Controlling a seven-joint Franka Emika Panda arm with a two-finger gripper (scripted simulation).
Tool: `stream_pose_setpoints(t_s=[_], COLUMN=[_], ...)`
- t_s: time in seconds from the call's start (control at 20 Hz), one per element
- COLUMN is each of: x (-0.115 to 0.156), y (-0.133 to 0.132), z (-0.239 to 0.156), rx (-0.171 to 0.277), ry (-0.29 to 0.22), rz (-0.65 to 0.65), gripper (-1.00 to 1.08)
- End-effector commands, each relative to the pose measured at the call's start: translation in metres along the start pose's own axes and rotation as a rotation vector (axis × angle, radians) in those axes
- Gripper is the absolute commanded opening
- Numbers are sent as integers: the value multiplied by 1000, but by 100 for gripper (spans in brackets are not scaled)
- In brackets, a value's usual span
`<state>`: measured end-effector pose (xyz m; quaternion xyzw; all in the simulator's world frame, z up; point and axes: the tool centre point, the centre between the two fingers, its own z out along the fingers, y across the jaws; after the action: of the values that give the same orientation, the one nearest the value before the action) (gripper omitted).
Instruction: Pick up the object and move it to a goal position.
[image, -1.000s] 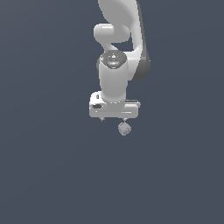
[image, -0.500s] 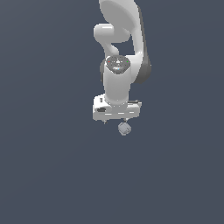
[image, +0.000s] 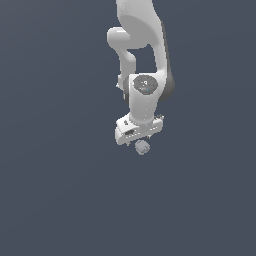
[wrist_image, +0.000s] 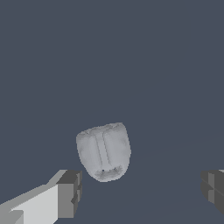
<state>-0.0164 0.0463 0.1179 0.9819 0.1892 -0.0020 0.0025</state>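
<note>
Object (wrist_image: 104, 151) upright, narrower end down

Tiny pale grey lumpy object (image: 142, 147) (wrist_image: 104, 151), ridged, on plain dark ground

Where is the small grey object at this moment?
In the exterior view the object sits just below the white gripper; the wrist view shows it between the open fingers, touching neither.
</note>
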Motion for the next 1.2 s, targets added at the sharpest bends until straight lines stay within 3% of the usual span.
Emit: stream_pose_setpoints(t_s=[0.0,0.45,0.8,1.15], x=[-1,-5,-5,-6], y=[-9,-27,-28,-29], z=[9,26,30,59], rx=[0,3,4,4], ry=[1,5,5,5], rz=[-73,-215,-219,-223], gripper=[100,100,100,100])
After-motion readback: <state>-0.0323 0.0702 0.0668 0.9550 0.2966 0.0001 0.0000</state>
